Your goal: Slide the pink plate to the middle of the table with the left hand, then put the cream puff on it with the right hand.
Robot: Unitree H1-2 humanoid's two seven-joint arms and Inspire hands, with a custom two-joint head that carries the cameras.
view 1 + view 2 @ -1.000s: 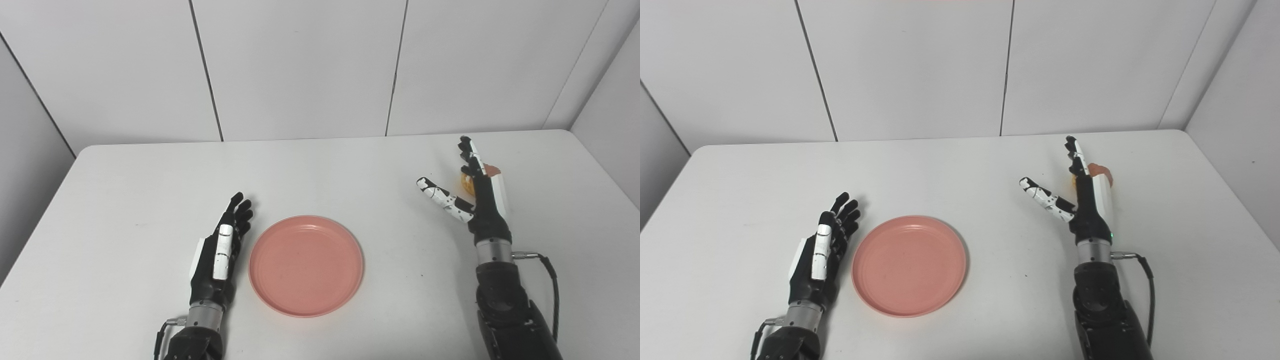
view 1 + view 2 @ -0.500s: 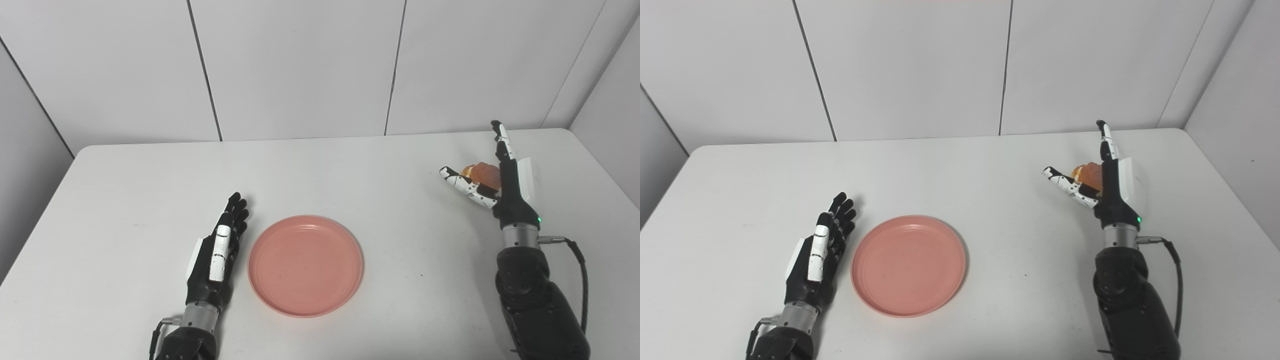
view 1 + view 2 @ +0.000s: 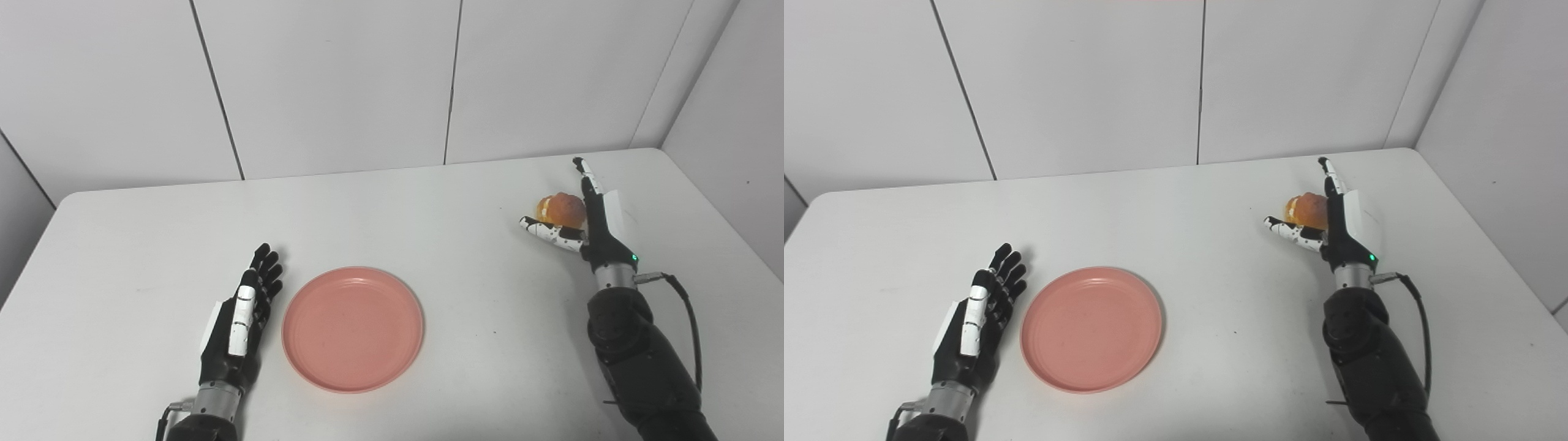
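Observation:
The pink plate (image 3: 353,329) lies flat on the white table (image 3: 392,208), near its front middle. My left hand (image 3: 242,318) rests open just left of the plate's rim, fingers straight and pointing away from me, a small gap between them and the rim. The cream puff (image 3: 560,209), round and golden-orange, is at the far right of the table. My right hand (image 3: 589,228) stands open on edge around it: the fingers rise straight along its right side and the thumb reaches out in front of it. Whether the hand touches the puff I cannot tell.
White wall panels (image 3: 343,86) close off the table's far edge, and a side wall (image 3: 735,104) runs along the right. The right arm's cable (image 3: 686,306) loops out beside the forearm. The table's right edge lies close to the right hand.
The camera has turned right, shifting the whole picture left. My right hand moved from in front of the puff to its right side, bracketing it. The left hand drew back slightly.

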